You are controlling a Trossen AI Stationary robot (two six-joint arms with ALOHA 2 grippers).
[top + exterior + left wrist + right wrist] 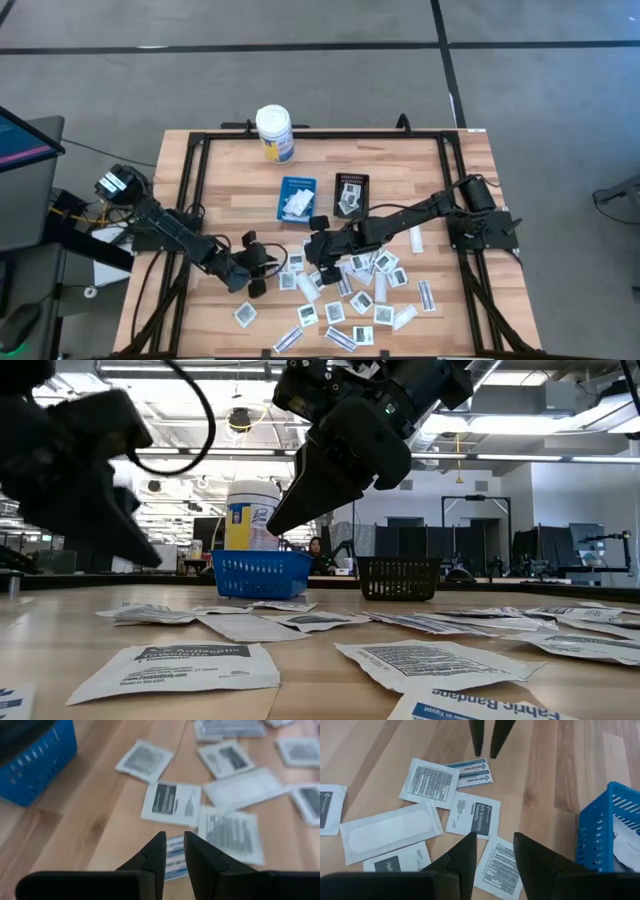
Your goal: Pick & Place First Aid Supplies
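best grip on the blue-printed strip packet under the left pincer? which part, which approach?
Probably straight down from above, closing across the narrow width of the blue-printed strip packet. It lies flat on the table, so no edge is raised for a side approach. The left pincer hangs over its near end, fingers slightly apart. A squarish packet sits right beside it, so pinching the end away from that neighbour looks safer.

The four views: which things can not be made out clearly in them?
- Black tray, high view: contents too small to tell; low view shows only its mesh wall.
- Blue tray, low view: the wall hides what lies inside; right wrist view cuts it off at the edge.
- Packet under the left claw, left wrist view: fingers cover most of it.
- Bottle, low view: the right claw hides its side; label print blurred.
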